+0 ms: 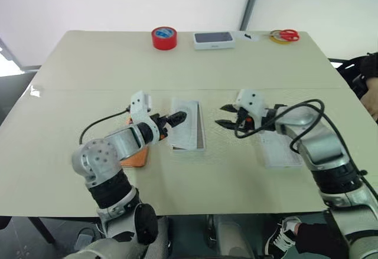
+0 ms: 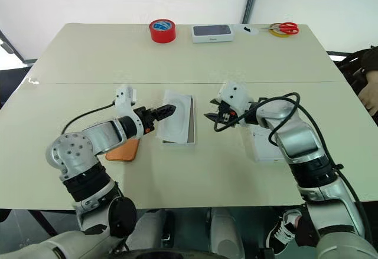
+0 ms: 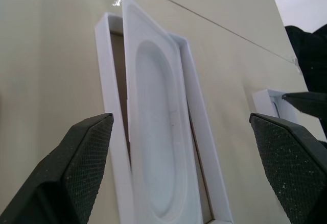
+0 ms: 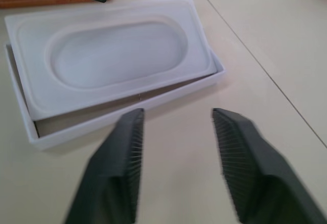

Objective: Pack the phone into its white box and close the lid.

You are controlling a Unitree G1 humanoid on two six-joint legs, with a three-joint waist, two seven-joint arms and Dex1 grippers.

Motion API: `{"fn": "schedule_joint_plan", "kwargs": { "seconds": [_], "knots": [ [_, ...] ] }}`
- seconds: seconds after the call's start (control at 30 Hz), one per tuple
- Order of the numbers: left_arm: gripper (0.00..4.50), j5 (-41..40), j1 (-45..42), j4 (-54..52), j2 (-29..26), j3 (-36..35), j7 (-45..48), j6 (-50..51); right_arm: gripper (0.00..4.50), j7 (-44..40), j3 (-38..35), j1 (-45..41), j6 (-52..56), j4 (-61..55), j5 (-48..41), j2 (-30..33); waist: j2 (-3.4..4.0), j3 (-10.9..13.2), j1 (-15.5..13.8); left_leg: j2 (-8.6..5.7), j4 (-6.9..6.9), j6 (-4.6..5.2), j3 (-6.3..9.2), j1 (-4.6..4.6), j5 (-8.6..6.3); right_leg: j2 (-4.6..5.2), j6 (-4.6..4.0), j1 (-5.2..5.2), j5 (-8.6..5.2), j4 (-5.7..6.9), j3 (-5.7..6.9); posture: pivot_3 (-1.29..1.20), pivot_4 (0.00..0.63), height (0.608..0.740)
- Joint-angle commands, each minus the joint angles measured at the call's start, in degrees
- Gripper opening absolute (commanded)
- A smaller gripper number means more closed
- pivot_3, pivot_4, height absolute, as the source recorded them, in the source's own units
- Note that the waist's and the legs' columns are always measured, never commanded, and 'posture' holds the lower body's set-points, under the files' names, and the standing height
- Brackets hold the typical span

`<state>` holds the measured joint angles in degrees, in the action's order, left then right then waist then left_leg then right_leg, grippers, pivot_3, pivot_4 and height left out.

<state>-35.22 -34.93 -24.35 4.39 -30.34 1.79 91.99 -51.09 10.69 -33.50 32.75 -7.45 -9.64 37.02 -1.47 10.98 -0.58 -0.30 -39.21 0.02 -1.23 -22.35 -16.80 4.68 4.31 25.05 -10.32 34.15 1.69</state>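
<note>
From the head camera I see the white box (image 1: 188, 131) mid-table, a moulded card (image 1: 184, 130) askew on it, the orange phone (image 2: 123, 150) beside the left arm. Left wrist: left gripper (image 3: 186, 168) wide, textured pads empty. Right wrist: right gripper (image 4: 178, 157) parted, ridged fingers empty.

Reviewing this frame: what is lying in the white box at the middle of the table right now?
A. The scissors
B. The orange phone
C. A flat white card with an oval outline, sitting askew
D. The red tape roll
C: the flat white card with its oval outline rests crooked on the white box, while the phone lies on the table under the left arm.
</note>
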Motion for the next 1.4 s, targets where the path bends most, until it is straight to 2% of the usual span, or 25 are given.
{"fn": "schedule_joint_plan", "kwargs": {
  "seconds": [0.03, 0.07, 0.1, 0.23, 0.43, 0.57, 0.73, 0.87, 1.13, 1.27, 1.4],
  "knots": [
    [4.5, -1.1, -0.3, -2.5, -5.6, 2.6, 3.5, -1.2, 0.58, 1.7, 0.2, -2.4, 1.7, -0.6, 0.6, -1.3, 0.0, 0.0, 0.0, 0.0, 0.0, 0.0, 0.0, -0.01, 0.0, 0.0, 0.0, 0.0, 0.0, 0.0, 0.0, 0.0, 0.15, 0.732],
    [4.5, -0.8, 0.5, -2.6, -8.1, 3.9, 4.5, -2.5, 0.2, 2.2, 0.6, -2.8, 2.4, -0.7, 0.7, -2.0, 0.0, 0.0, 0.0, 0.01, 0.0, 0.0, 0.0, 0.0, 0.0, 0.0, 0.0, 0.01, 0.0, 0.0, 0.0, 0.0, 0.15, 0.732],
    [4.5, -0.4, 1.5, -2.8, -10.8, 5.6, 5.7, -4.4, 0.06, 2.8, 1.0, -3.2, 3.0, -0.7, 1.0, -2.7, 0.01, 0.0, 0.1, 0.01, 0.0, 0.0, 0.0, 0.0, 0.0, 0.0, 0.0, 0.01, 0.0, 0.01, 0.0, 0.0, 0.15, 0.732],
    [4.5, 5.9, 10.4, -4.5, -23.5, 13.0, 14.8, -25.8, 0.06, 8.2, 4.4, -6.4, 5.6, 0.4, 3.7, -8.7, 0.03, 0.0, 0.8, 0.06, 0.07, -0.03, -0.05, 0.01, 0.02, 0.02, -0.04, 0.11, -0.01, 0.07, -0.06, 0.0, 0.15, 0.732],
    [4.5, 10.1, 22.3, -3.0, -34.7, 15.6, 27.3, -46.6, 0.06, 14.6, 8.6, -10.8, 6.9, 6.2, 8.1, -17.0, 0.04, 0.0, 1.1, 0.12, 0.14, -0.12, -0.06, -0.07, 0.06, 0.08, -0.27, 0.27, -0.08, 0.11, -0.05, 0.0, 0.15, 0.732],
    [4.5, 7.8, 27.7, -3.3, -37.3, 13.6, 33.3, -52.4, 0.06, 17.7, 10.9, -13.7, 5.8, 12.8, 11.2, -21.3, 0.04, 0.0, 1.1, 0.05, 0.13, -0.1, -0.08, -0.1, 0.05, 0.23, -0.31, 0.27, -0.07, 0.07, -0.04, 0.0, 0.15, 0.732],
    [4.5, 3.4, 34.7, -6.2, -41.4, 11.7, 39.7, -52.4, 0.06, 20.9, 11.6, -16.1, 4.5, 20.2, 13.4, -25.9, 0.05, 0.0, 1.5, 0.06, 0.14, -0.07, -0.1, -0.1, 0.04, 0.26, -0.29, 0.3, -0.07, 0.09, 0.0, 0.0, 0.15, 0.732],
    [4.5, 3.1, 38.4, -7.6, -43.1, 11.5, 40.3, -52.5, 0.06, 23.8, 11.2, -17.7, 3.2, 25.7, 15.3, -28.2, 0.09, 0.0, 1.5, 0.07, 0.16, -0.07, -0.09, -0.1, 0.03, 0.24, -0.29, 0.31, -0.07, 0.1, 0.0, 0.0, 0.15, 0.732],
    [4.5, 2.8, 39.5, -8.5, -42.2, 11.9, 37.6, -53.3, 0.06, 23.2, 13.8, -16.6, 3.3, 25.3, 19.4, -26.3, 0.09, 0.0, 1.5, 0.06, 0.16, -0.06, -0.08, -0.1, 0.03, 0.23, -0.26, 0.3, -0.06, 0.1, 0.03, 0.0, 0.15, 0.732],
    [4.5, 3.1, 39.3, -8.4, -42.2, 12.6, 36.8, -53.8, 0.06, 20.7, 16.3, -14.8, 3.0, 21.0, 22.0, -22.9, 0.09, 0.0, 1.4, 0.06, 0.16, -0.06, -0.08, -0.1, 0.03, 0.22, -0.25, 0.29, -0.05, 0.1, 0.03, 0.0, 0.15, 0.732],
    [4.5, 3.2, 39.0, -8.0, -42.4, 13.1, 36.6, -54.2, 0.06, 19.4, 15.6, -13.8, 2.4, 17.3, 21.8, -22.2, 0.09, 0.0, 1.5, 0.07, 0.16, -0.05, -0.08, -0.09, 0.03, 0.2, -0.25, 0.29, -0.06, 0.09, 0.03, 0.0, 0.15, 0.732]
  ]
}}
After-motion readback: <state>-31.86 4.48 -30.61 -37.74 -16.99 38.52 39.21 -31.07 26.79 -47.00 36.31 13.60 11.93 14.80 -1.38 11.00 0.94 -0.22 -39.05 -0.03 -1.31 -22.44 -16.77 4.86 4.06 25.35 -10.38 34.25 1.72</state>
